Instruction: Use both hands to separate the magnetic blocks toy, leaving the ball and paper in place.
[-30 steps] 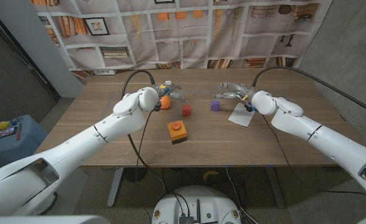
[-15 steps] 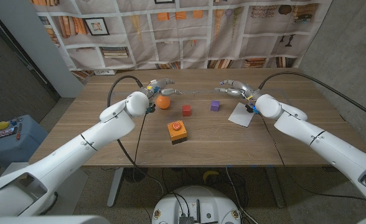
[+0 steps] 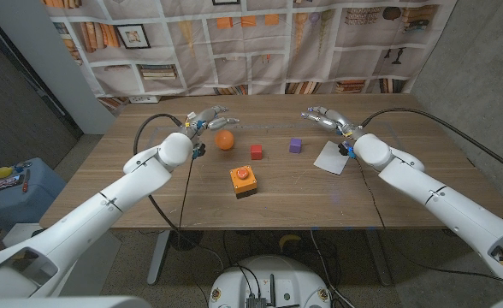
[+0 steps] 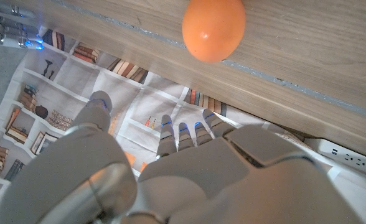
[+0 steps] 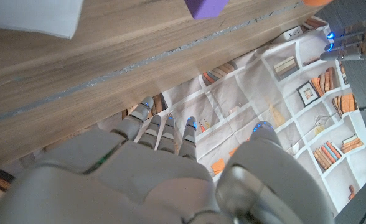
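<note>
The magnetic toy lies in two pieces on the wooden table: a red block [image 3: 256, 151] and a purple block [image 3: 295, 145], a short gap apart. An orange ball [image 3: 225, 140] sits left of the red block and shows in the left wrist view too [image 4: 213, 28]. A white paper [image 3: 331, 157] lies right of the purple block [image 5: 206, 7]. My left hand [image 3: 206, 117] hovers behind and left of the ball, fingers spread, holding nothing. My right hand [image 3: 326, 117] hovers behind the paper, fingers spread and empty.
An orange box with a red button [image 3: 244, 180] stands in front of the blocks, toward the table's near edge. A bookshelf-print curtain [image 3: 260, 43] hangs behind the table. A power strip [image 4: 348, 160] lies at the back edge.
Both hands have drawn back from the blocks and outward toward the table's far side: the left hand off the ball's side, the right hand away from the purple block.
</note>
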Available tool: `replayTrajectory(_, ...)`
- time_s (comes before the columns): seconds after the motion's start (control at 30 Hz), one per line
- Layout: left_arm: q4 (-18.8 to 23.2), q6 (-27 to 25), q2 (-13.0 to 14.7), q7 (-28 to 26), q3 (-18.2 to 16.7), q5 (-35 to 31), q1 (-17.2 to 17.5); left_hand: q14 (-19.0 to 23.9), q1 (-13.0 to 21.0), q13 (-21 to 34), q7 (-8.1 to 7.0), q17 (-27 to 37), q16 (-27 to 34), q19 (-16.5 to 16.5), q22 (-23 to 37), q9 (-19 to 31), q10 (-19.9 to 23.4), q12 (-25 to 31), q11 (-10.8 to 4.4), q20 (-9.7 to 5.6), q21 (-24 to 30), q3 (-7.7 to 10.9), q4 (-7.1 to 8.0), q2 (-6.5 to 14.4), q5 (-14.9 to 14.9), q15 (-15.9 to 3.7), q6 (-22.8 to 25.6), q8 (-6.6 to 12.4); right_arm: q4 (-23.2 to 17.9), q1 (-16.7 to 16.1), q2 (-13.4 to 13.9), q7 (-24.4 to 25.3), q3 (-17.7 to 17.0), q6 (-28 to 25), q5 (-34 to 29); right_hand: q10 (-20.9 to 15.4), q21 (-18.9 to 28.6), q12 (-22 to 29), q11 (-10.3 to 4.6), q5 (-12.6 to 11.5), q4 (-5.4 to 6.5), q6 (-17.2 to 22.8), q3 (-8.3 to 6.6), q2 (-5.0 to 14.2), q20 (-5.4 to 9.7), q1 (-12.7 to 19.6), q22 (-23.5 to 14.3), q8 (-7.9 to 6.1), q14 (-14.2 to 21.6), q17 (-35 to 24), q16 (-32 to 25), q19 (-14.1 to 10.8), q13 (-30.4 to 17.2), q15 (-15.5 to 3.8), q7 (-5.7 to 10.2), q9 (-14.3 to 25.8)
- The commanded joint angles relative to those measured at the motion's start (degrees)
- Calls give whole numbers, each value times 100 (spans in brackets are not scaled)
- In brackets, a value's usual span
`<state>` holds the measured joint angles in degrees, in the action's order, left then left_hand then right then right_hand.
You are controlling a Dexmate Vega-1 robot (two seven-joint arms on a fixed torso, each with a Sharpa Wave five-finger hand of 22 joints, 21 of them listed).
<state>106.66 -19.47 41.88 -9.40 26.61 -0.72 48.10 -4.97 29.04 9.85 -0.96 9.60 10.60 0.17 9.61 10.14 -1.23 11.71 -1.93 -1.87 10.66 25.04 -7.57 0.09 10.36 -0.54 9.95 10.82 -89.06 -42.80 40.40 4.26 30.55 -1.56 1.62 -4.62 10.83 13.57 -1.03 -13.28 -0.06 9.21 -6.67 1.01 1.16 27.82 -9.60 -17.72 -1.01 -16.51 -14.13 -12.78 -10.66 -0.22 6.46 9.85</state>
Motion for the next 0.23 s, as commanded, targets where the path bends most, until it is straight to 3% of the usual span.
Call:
replayTrajectory(0.03, -745, 1108, -395, -718, -358, 937, 282, 64, -85, 16, -39, 4, 28, 75, 5, -8, 48, 14, -31, -96, 61, -16, 31, 26, -13, -7, 36, -12, 599, -114, -277, 115, -254, 824, 916, -63, 12, 5, 21, 26, 40, 53, -34, 108, 33, -17, 1, 30, -2, -4, -1, -18, -13, -68, -56, 16)
replayTrajectory(0.23, -1208, 1842, -655, -713, -516, 1532, 425, 107, -183, 15, -43, 7, 23, 115, 8, -8, 121, 21, -100, -115, 63, -34, 68, 112, -30, -49, 83, -5, 648, -224, -327, 214, -361, 869, 1198, -100, 8, -11, 51, 57, 72, 84, -21, 156, 41, -103, 3, 77, 42, 12, -9, -25, -4, -50, -157, 13)
